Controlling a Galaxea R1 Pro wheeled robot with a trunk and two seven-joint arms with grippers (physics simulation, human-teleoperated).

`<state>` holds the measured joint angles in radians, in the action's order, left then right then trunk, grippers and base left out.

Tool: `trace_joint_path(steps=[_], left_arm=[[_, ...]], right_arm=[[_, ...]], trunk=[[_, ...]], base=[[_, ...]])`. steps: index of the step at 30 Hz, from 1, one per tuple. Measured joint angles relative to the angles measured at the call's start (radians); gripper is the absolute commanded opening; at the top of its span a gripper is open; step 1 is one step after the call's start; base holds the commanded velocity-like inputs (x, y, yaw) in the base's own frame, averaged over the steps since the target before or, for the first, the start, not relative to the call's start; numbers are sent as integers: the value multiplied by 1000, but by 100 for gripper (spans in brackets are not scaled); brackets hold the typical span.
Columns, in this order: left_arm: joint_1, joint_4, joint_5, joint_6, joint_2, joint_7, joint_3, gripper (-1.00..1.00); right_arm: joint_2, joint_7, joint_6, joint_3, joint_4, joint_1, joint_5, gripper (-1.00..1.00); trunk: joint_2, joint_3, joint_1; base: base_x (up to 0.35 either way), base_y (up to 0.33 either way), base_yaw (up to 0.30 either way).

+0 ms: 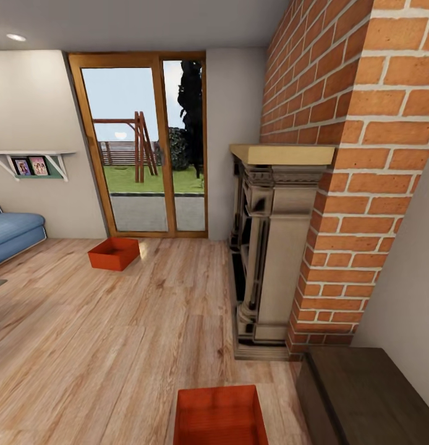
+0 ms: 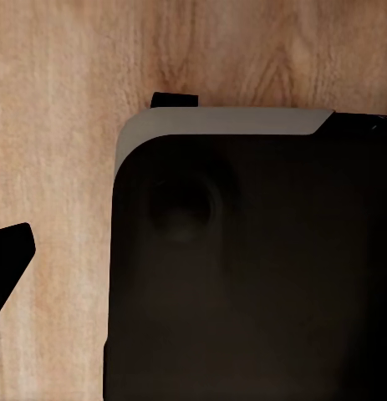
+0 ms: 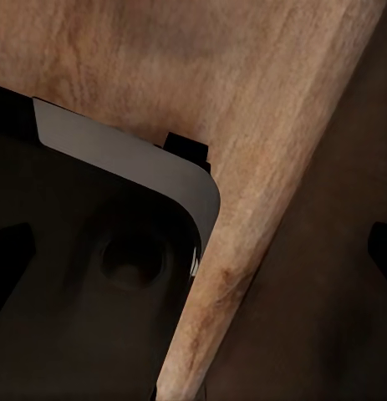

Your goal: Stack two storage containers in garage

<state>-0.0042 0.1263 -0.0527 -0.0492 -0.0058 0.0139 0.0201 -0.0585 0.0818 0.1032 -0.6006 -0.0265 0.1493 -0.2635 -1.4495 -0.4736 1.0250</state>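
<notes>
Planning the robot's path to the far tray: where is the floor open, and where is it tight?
Open wood floor runs between the near tray and the far tray, from the sofa side across to the fireplace. Bare planks also lie before the glass doors. It is tight at the lower right, where the near tray sits in front of the fireplace base, left of a dark cabinet.

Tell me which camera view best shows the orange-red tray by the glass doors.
The head view: the tray sits whole on the wood floor before the doors. The wrist views show wood planks and dark robot parts instead.
</notes>
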Motion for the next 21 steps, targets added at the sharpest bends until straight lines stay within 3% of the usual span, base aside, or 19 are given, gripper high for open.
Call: trace_joint_path(steps=[21], left_arm=[[0, 0, 0, 0, 0, -1, 0, 100]], right_arm=[[0, 0, 0, 0, 0, 0, 0, 100]], trunk=[[0, 0, 0]], base=[[-42, 0, 0]])
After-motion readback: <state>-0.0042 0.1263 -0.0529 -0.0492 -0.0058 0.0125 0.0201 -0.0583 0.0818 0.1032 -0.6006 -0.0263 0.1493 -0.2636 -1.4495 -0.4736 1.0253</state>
